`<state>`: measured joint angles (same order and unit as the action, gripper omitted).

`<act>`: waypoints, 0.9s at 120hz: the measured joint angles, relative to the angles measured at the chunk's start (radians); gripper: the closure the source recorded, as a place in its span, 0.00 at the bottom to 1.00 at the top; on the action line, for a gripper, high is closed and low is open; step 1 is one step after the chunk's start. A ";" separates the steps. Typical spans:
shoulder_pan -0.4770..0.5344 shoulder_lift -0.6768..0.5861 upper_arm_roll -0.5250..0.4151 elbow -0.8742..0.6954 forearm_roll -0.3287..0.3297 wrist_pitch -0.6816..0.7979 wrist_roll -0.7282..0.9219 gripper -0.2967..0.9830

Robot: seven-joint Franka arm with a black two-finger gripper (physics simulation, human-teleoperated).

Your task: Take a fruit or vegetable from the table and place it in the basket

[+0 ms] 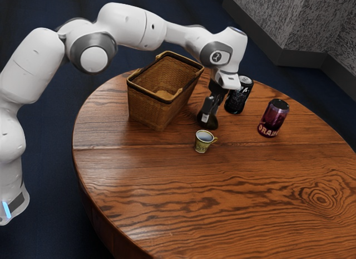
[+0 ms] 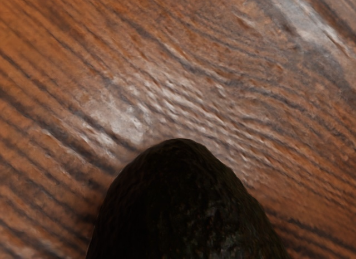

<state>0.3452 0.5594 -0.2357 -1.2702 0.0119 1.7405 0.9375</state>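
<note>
Avocado (image 2: 183, 209), judging by its dark, pebbly skin, sits right under my gripper (image 1: 208, 114), at or close to the tabletop (image 1: 167, 175); I can't tell whether the grip is apart or clamped on it. Just beside it stands a small cup (image 1: 203, 142), with the black can (image 1: 237, 97) near. Next comes the wicker basket (image 1: 147, 110), the fruit outside it, then the purple can (image 1: 273, 118). I judge the reach done, the grasp unconfirmed, and the lift, carry and release left.
</note>
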 joint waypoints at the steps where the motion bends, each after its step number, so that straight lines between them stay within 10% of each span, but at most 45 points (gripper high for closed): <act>1: 0.000 0.000 0.000 0.000 0.000 0.000 0.000 0.23; 49: -0.010 -0.047 0.001 -0.009 0.009 0.025 -0.041 0.52; 108: -0.017 -0.704 0.059 -0.520 0.079 0.026 -0.186 0.53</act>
<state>0.3283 -0.1441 -0.1764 -1.7898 0.0911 1.7668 0.7516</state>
